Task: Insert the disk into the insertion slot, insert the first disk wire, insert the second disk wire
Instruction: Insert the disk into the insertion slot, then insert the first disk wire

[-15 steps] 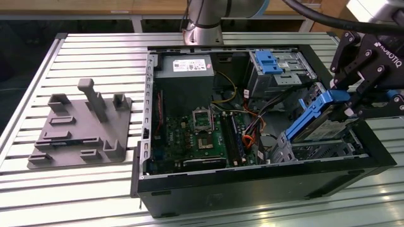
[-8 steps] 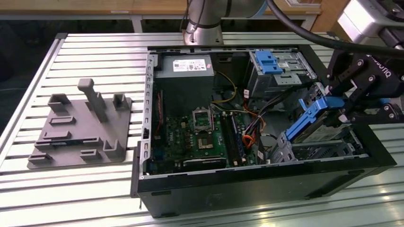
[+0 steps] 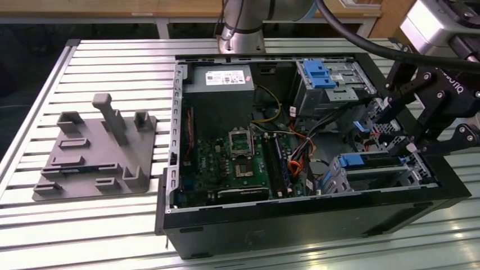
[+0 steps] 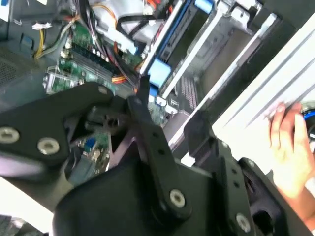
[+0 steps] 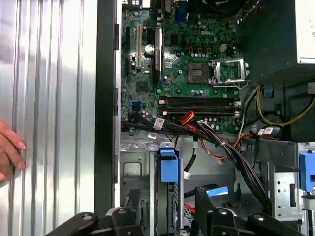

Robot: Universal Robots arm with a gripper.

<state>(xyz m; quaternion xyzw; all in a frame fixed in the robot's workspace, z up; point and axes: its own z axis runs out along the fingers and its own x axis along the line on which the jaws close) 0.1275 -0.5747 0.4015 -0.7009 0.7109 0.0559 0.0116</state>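
The nearest surface is a table (image 3: 82, 236) of ribbed aluminium slats, bright and reflective, running side to side. On it stands an open computer case (image 3: 300, 219), a black box with its side panel off. Toward the exterior view's left, a matte grey fixture (image 3: 98, 152) sits flat on the slats, with blocky pegs and pockets and one tall post.

Inside the near corner of the case, toward the exterior view's right, is the insertion slot (image 3: 379, 175), a low cage of silver sheet metal. The disk (image 3: 372, 160) sits in it, and the bright blue tab of its carrier shows at one end. The gripper (image 3: 392, 136), made of black linked bars, hangs just above. Its jaws are spread. In the first wrist view the fingers (image 5: 201, 206) flank the disk's blue carrier (image 5: 168, 167), but I cannot tell whether they touch it.

A loose bundle of wires (image 3: 296, 152) in orange, red and black lies beside the cage, and the green motherboard (image 3: 225, 163) lies flat past it. Farther in are the grey power supply (image 3: 217, 79) and a taller metal bay (image 3: 341, 90) with a blue latch (image 3: 318, 73).

A person's hand (image 5: 9, 150) rests on the slats outside the case wall. Behind the case rises the silver arm base (image 3: 241, 25), and beyond that is wooden furniture (image 3: 98, 8).
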